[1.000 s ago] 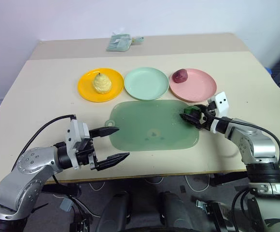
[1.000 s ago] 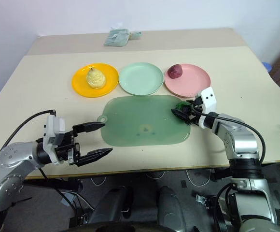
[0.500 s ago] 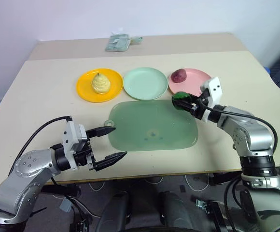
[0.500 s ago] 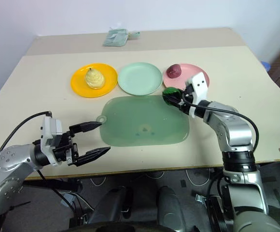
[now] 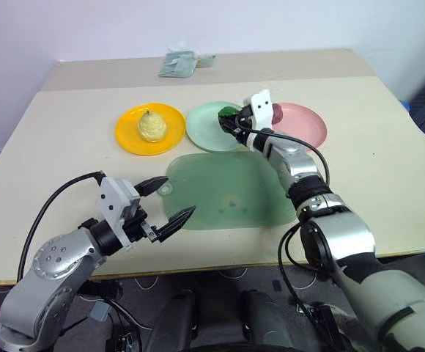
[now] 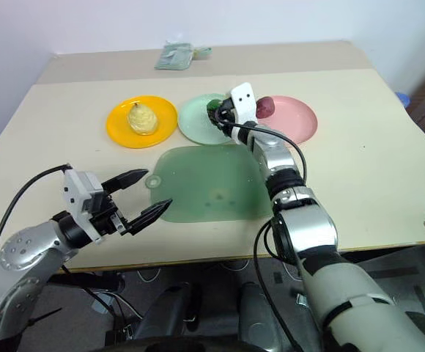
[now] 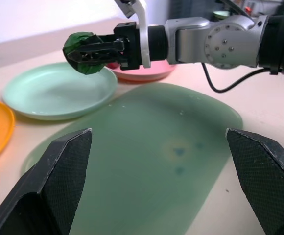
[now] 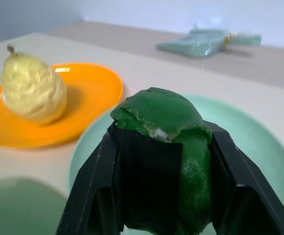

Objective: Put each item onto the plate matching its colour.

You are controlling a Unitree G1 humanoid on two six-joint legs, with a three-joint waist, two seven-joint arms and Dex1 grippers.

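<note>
The right gripper point(image 5: 231, 121) is clamped on the green lump point(image 7: 82, 53), holding it above the mint plate point(image 5: 212, 132), clear of its surface. The pear point(image 5: 152, 125) sits on the orange plate point(image 5: 128, 136) and the maroon lump point(image 6: 263, 107) on the pink plate point(image 5: 308, 128), all toward the table's point(image 5: 73, 125) far edge. The left gripper point(image 5: 170, 202), fingers apart, hovers near the front edge beside the green mat point(image 5: 227, 194)
</note>
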